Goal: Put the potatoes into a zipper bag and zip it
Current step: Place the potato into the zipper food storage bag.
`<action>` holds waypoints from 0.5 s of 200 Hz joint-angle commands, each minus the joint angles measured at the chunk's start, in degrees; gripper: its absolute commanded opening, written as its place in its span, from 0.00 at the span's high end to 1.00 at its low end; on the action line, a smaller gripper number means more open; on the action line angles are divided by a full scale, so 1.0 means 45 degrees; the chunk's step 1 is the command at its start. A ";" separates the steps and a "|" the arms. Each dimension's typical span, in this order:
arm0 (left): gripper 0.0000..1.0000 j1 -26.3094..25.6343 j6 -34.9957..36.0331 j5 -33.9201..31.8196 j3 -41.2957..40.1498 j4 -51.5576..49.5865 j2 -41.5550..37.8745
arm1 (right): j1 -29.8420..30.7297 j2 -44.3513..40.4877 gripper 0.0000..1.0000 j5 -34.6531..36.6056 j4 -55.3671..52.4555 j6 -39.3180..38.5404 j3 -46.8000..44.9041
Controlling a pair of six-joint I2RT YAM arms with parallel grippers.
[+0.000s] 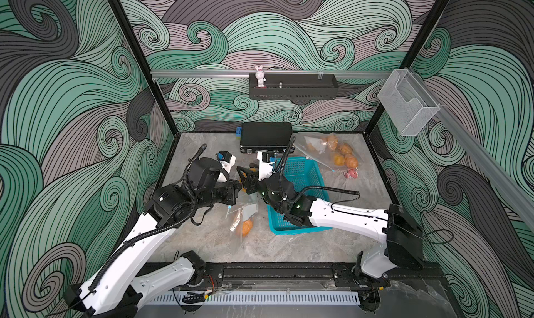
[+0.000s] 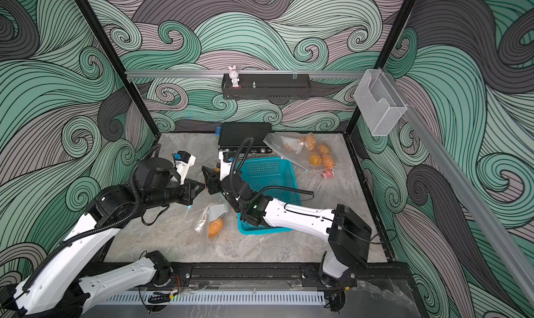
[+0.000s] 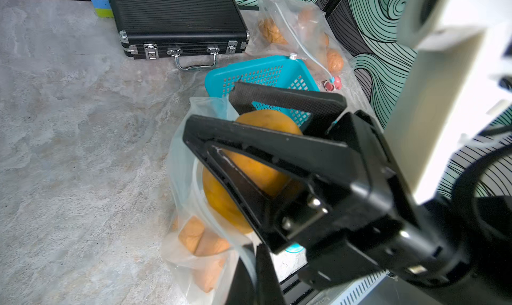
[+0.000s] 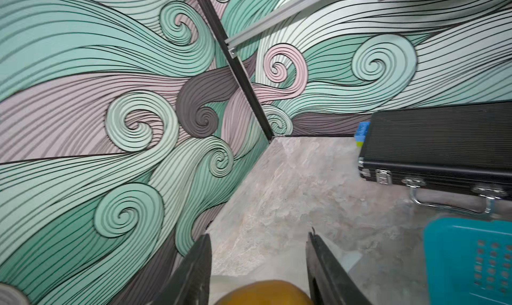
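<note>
A clear zipper bag [image 1: 242,215] [image 3: 182,184] lies mid-table with its mouth lifted. Inside it are orange-tan potatoes [image 1: 245,227] [image 2: 215,227] [image 3: 194,234]. My left gripper [image 1: 234,186] [image 3: 253,262] is shut on the bag's rim and holds the mouth up. My right gripper [image 1: 245,179] [image 3: 213,112] [image 4: 259,234] is shut on a potato [image 3: 257,162] [image 4: 263,292] right at the bag's mouth. The fingers [image 3: 249,140] hide part of this potato.
A teal basket [image 1: 303,172] [image 3: 260,68] stands right of the bag, under the right arm. A second clear bag with potatoes [image 1: 341,154] lies at the back right, with a red-white object [image 1: 351,173] beside it. A black case [image 1: 265,137] stands against the back wall.
</note>
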 commanded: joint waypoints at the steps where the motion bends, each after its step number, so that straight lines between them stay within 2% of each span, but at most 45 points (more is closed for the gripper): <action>1: 1.00 0.0066 -0.0003 0.0265 0.0236 0.0313 0.0073 | -0.0013 0.0351 0.61 0.1876 -0.1655 0.0152 0.1105; 48: 1.00 0.0081 0.0104 -0.0044 -0.0051 0.0259 0.0072 | -0.0199 0.0231 0.60 0.1555 -0.3991 0.2595 0.2301; 100: 1.00 0.0081 0.0224 -0.0166 -0.0070 0.0311 0.0072 | -0.0141 -0.0537 0.59 -0.0460 -0.5319 0.5607 0.1370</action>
